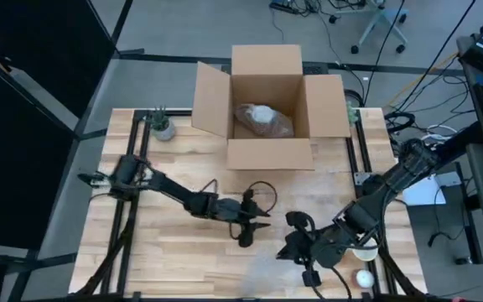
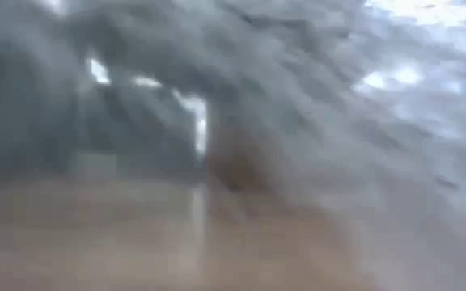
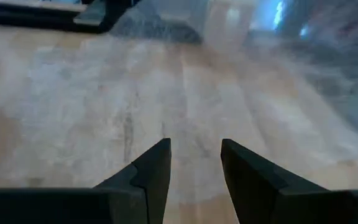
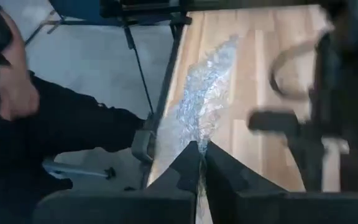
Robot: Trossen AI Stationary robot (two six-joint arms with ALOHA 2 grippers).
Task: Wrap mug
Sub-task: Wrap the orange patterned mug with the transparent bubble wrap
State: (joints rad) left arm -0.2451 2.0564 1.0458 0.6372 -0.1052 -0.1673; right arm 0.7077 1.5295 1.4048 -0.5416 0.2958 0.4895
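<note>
The left gripper point(image 1: 254, 225) sits low over the middle of the worktop point(image 1: 166, 260). Its fingers point(image 3: 154, 171) are apart and hold nothing. I think it waits there to help hold the wrap flat.

Behind it, at the far side, an open box point(image 1: 268, 107) holds a bundle already wrapped in bubble wrap point(image 1: 262, 120). I think finished things go in there.

The right gripper point(image 1: 302, 250) is near the front edge, right of the left one. Its fingers point(image 4: 182, 174) are pinched tight on a sheet of clear bubble wrap point(image 4: 204, 102) that lies along the worktop. It likely grips the edge so it can pull the sheet.

A white mug point(image 1: 364, 251) seems to sit just right of that arm, partly hidden. A white ball point(image 1: 365, 277) lies near it.

A person's hand point(image 4: 11, 87) shows beside the worktop.
</note>
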